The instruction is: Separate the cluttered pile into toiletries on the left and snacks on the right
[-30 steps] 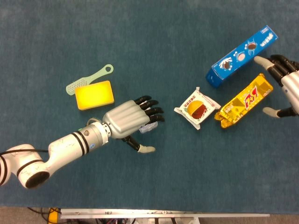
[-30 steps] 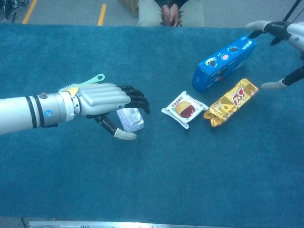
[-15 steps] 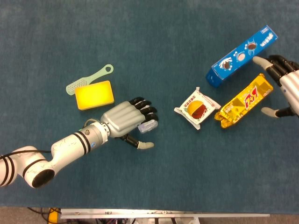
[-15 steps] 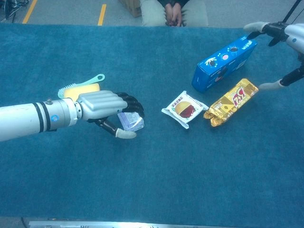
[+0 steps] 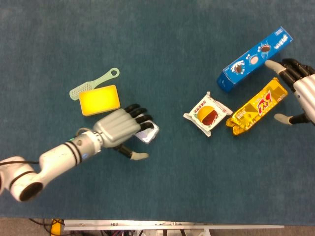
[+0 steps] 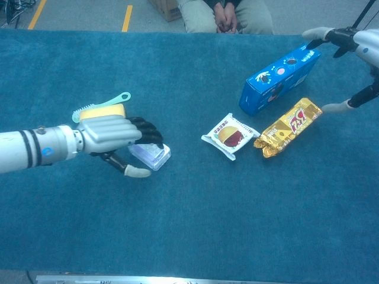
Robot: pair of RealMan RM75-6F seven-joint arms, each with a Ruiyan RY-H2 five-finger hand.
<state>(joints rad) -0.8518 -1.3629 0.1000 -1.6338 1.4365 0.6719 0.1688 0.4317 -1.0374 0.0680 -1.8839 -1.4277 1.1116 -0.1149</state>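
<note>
My left hand curls its fingers over a small clear packet, with the thumb below it, low over the blue table. Just behind the hand lie a yellow sponge and a pale green brush. On the right lie a burger-print snack packet, a gold snack bag and a blue cookie box. My right hand is open at the right ends of the box and the bag, fingers spread.
A person sits behind the table's far edge. The table's near edge shows as a metal rail at the bottom of the head view. Blue cloth covers the whole table.
My left hand has moved left and slightly toward me, bringing the clear packet with it, now close to the yellow sponge. The right hand and the snacks stay put.
</note>
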